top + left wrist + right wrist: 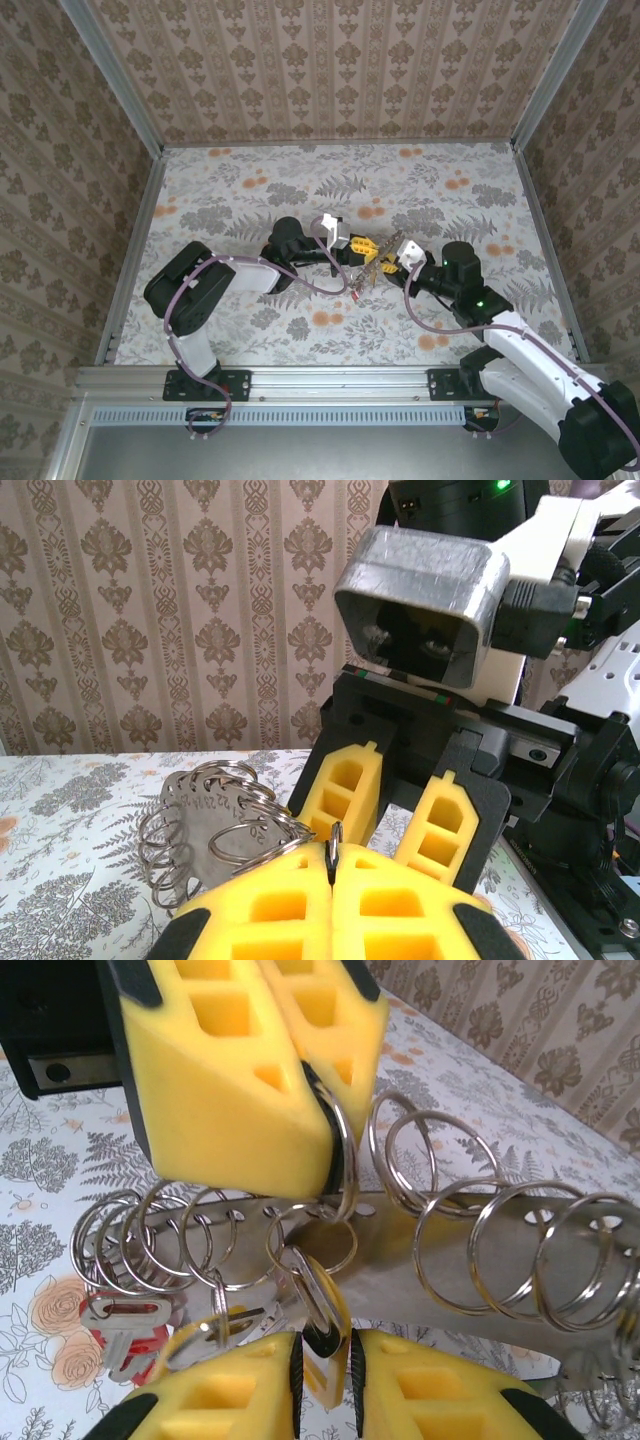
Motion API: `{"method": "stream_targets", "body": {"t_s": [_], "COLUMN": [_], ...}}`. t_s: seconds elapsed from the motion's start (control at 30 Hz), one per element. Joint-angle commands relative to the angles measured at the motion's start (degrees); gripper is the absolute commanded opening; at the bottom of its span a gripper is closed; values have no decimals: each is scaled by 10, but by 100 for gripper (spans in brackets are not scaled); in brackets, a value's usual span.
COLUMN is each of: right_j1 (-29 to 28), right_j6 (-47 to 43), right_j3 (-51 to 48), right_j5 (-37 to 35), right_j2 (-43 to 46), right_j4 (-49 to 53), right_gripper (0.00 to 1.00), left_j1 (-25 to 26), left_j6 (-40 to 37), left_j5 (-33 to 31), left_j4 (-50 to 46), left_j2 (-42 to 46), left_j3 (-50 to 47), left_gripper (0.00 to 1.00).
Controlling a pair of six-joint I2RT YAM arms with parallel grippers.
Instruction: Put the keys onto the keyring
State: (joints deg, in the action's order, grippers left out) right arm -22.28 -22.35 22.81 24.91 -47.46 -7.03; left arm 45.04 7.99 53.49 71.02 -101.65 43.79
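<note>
From above, the left gripper (352,250) and right gripper (386,262) meet tip to tip over the middle of the table (300,190), and what is between them is too small to read. From the left wrist, the left gripper (333,870) is pinched tight on the edge of one ring (336,838) of the keyring (200,815) — a metal strip strung with split rings — with the right gripper's fingers (345,785) facing it just behind. From the right wrist, the right gripper (325,1365) is partly open around a key (312,1310) hanging just below that ring, the left gripper (322,1120) clamps the ring above, and other keys (130,1325) — one red-headed — hang at the keyring's left end.
</note>
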Motion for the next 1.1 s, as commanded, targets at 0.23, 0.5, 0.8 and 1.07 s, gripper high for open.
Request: {"method": "stream_targets", "body": {"t_s": [0.23, 0.5, 0.8, 1.07], "right_j1": [2, 2, 3, 3], "right_j6": [29, 49, 22, 8], "right_j3": [-5, -2, 49, 113], "right_j5": [41, 53, 15, 4], "right_j2": [-17, -39, -6, 5], "right_j4": [-43, -75, 38, 128], "right_gripper": [28, 18, 0, 0], "left_j1": [1, 3, 2, 3], "left_j6": [11, 12, -5, -12], "left_j5": [-2, -2, -13, -8], "left_j4": [31, 31, 31, 31], "left_j2": [2, 2, 1, -14], "left_j3": [8, 9, -5, 1], "left_gripper": [0, 0, 0, 0]}}
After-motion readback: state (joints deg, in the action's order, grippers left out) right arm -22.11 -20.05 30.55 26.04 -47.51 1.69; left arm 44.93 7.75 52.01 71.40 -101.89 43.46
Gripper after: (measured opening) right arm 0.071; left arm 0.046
